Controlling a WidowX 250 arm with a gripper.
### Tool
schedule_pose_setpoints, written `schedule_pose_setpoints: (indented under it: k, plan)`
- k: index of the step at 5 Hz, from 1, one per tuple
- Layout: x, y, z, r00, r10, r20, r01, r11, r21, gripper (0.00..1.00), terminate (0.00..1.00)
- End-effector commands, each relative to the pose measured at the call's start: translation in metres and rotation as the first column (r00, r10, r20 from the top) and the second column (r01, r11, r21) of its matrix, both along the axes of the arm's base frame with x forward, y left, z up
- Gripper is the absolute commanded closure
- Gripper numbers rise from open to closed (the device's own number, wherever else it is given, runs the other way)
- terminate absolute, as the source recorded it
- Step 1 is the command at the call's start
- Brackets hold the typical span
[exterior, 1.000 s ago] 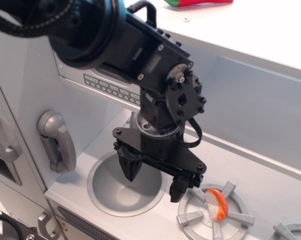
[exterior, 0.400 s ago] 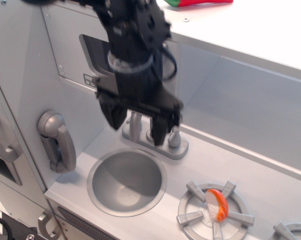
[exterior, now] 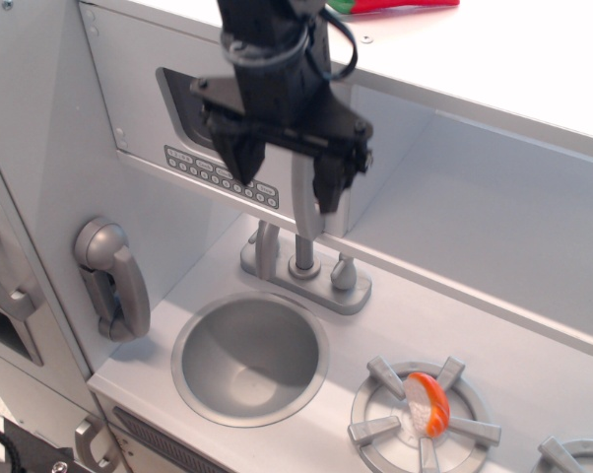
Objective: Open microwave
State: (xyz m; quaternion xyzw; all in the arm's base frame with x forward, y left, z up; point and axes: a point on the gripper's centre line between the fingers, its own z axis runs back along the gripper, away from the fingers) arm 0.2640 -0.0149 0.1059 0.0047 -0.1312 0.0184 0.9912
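The gripper (exterior: 287, 175) hangs with its 2 jaws spread, apparently straddling the microwave (exterior: 193, 123) door's vertical handle (exterior: 303, 202) above the faucet (exterior: 301, 266), probably lined up to pull it.

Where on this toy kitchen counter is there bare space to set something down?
Bare counter runs along the back wall to the right of the faucet, behind the burner. The sink basin is empty. It is crowded at the faucet, where the open claw hangs in front of the microwave, and the burner holds an orange piece.
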Motion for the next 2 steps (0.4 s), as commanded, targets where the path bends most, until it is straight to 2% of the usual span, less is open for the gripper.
schedule_pose_setpoints:
  k: [1,2]
  plan:
    - [0.0257,0.0043,0.0143,0.995,0.034,0.097,-0.036,0.999,0.021,0.0,0.0]
    - [0.0298,0.008,0.015,0.991,0.043,0.127,-0.049,0.998,0.044,0.0,0.0]
